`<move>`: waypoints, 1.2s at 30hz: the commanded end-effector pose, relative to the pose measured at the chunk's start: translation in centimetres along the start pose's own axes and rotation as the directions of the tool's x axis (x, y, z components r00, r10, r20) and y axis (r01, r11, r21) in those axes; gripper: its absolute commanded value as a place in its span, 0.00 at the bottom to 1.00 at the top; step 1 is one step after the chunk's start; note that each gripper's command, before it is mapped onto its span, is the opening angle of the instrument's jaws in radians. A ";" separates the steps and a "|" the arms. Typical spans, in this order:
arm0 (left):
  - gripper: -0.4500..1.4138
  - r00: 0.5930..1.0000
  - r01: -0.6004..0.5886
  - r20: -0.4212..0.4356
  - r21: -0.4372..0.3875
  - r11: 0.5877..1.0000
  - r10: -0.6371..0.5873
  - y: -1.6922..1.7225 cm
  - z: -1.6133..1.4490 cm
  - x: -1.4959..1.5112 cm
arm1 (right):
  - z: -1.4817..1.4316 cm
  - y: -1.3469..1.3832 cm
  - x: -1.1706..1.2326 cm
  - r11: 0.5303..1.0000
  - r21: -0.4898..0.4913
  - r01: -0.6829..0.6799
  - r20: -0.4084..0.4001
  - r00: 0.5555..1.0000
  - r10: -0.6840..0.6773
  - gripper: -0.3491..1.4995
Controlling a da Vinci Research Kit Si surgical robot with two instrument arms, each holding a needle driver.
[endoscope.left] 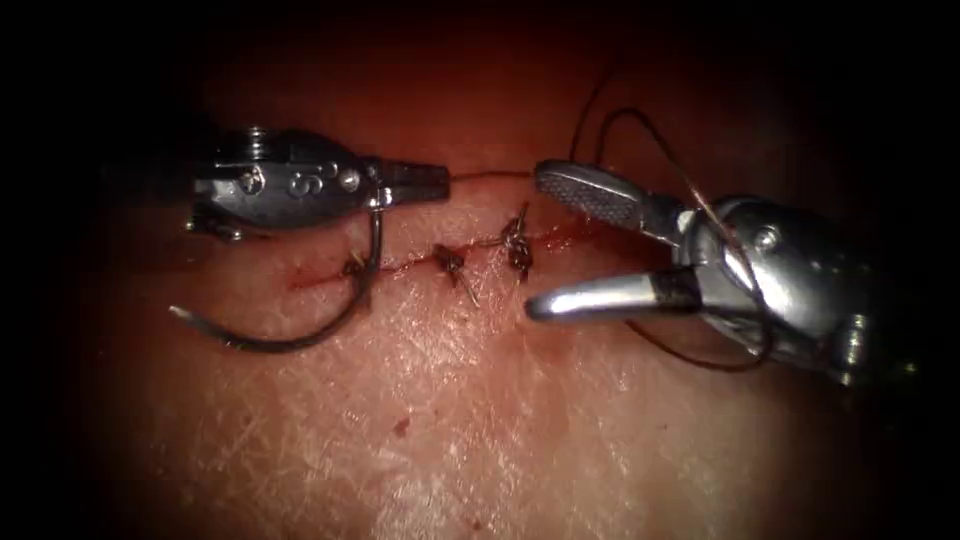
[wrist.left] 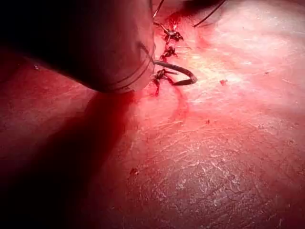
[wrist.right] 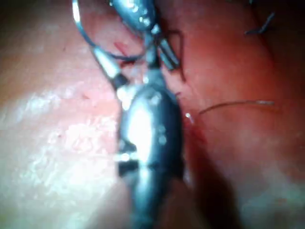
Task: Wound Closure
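Left hand point(endoscope.left: 415, 182) shut on needle point(endoscope.left: 300, 335) near thread end; curve hangs over cut point(endoscope.left: 420, 262), tip at left, clear of tissue point(endoscope.left: 480, 420). Right hand point(endoscope.left: 545, 245) wide, empty, thread point(endoscope.left: 700, 200) draped over wrist. Needle likely stiff, slippery; best gripped behind mid-curve.

My endoscope looks down on the cut point(endoscope.left: 420, 262) from above and in front; both wrist views sit very close, sharing the needle point(wrist.left: 178, 71).
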 end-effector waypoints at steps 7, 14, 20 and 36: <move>0.00 0.999 -0.034 -0.008 -0.019 0.999 0.033 0.33 0.08 0.37 | 0.18 0.11 0.08 1.000 -0.030 0.000 -0.036 0.999 -0.001 0.70; 0.00 0.999 -0.046 -0.014 -0.037 0.998 0.045 0.39 -0.26 0.52 | -0.02 0.28 0.12 0.991 -0.131 0.019 -0.026 0.999 -0.023 0.76; 0.00 0.998 -0.057 -0.007 -0.042 0.997 0.057 0.54 -0.55 0.58 | -0.02 0.32 -0.05 0.991 -0.128 0.040 0.037 0.999 -0.036 0.80; 0.00 0.988 -0.098 -0.118 -0.009 0.995 0.097 0.36 -1.27 1.53 | 0.08 0.24 -0.36 0.988 -0.109 0.106 0.199 0.976 -0.083 0.78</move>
